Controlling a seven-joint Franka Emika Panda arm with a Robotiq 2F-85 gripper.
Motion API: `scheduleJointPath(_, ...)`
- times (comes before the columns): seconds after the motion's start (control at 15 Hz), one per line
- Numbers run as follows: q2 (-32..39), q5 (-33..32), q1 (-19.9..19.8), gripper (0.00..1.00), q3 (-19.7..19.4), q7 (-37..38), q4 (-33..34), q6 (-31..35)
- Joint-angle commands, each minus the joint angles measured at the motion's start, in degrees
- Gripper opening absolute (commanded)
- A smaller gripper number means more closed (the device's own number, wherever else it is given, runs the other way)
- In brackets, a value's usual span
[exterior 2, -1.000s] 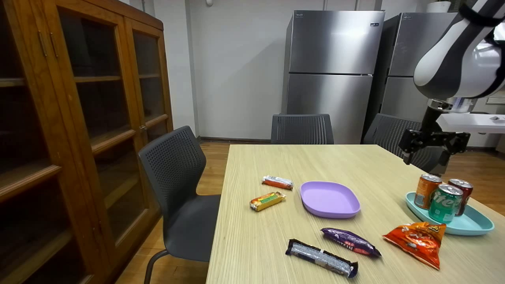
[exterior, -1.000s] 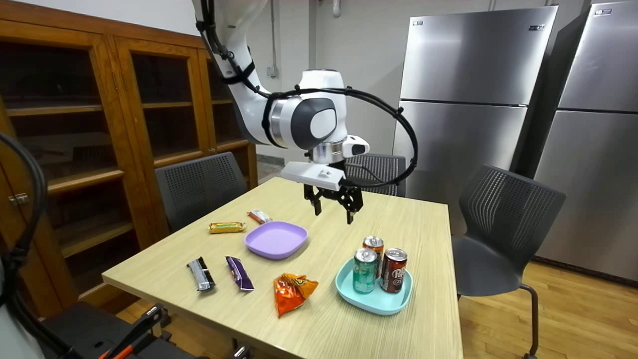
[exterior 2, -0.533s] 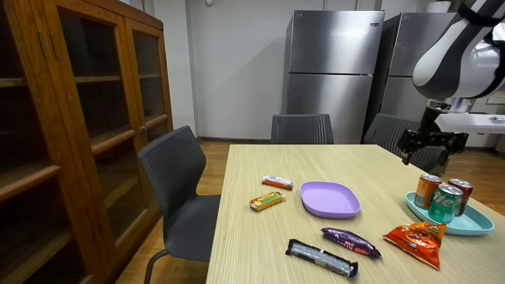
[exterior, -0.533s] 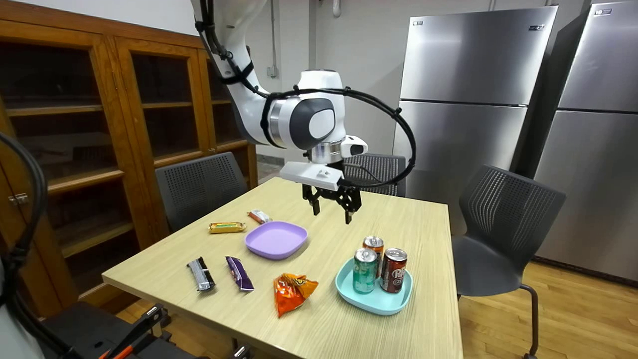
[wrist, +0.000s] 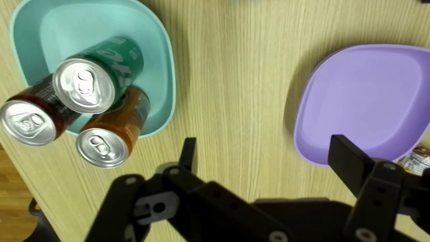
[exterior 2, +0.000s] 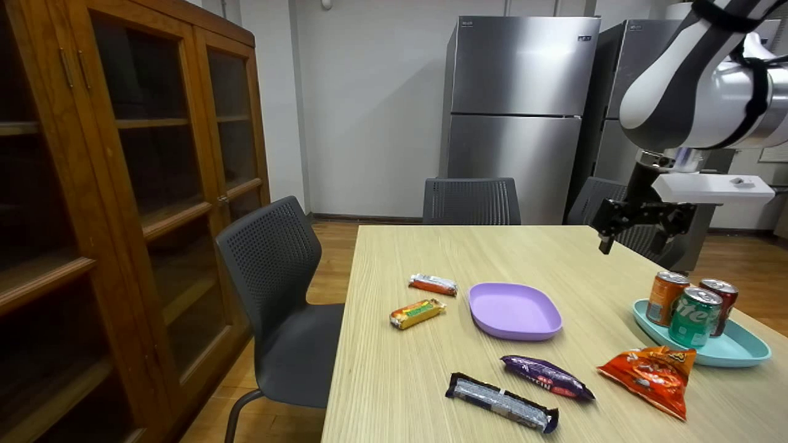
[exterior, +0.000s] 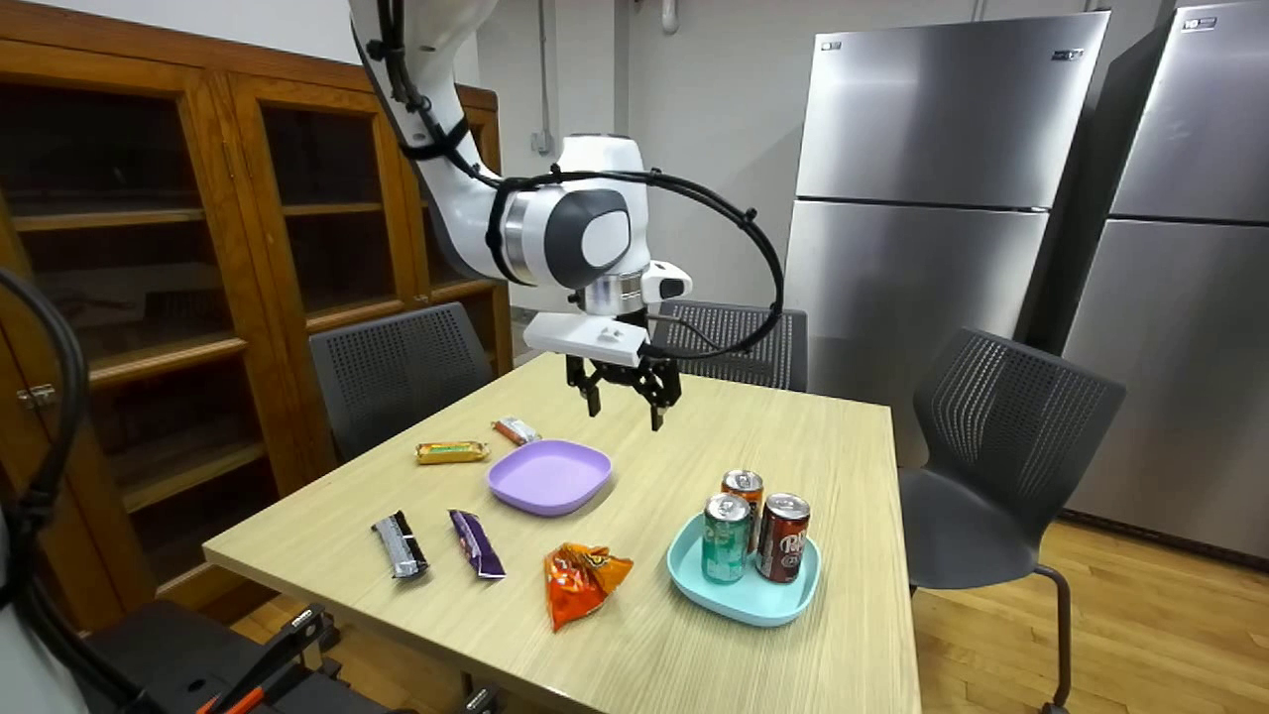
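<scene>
1. hovering over the table [exterior: 833,446], the gripper [exterior: 625,414] is being held wide, empty;
2. cans [wrist: 84,97] are being borne by the teal plate [wrist: 77,23];
3. a pre-grasp step is seemingly being undertaken; lowering is being called for.

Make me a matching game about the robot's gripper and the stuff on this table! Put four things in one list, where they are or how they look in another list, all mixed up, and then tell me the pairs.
Things:
1. green metal soda can
2. black two-fingered robot gripper
3. bright orange snack bag
4. purple rounded-square plate

Places and looks:
A. crinkled, lying right on the pale wood-grain table
B. between the long yellow-wrapped bar and the turquoise plate
C. open, up in the air
D. standing in the turquoise rounded-square plate

Pairs: 1-D, 2-C, 3-A, 4-B
</scene>
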Motion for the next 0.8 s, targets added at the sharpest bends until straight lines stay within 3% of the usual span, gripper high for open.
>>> scheduleJointPath(0.0,-2.63,-0.23,1.03,1.00,2.36,-2.43,-2.28,0.07)
scheduleJointPath(0.4,-2.42,-0.14,3.35,1.00,6.85,-7.03,-2.77,1.29)
scheduleJointPath(0.73,-1.68,0.88,3.46,1.00,12.92,-16.59,-2.46,0.18)
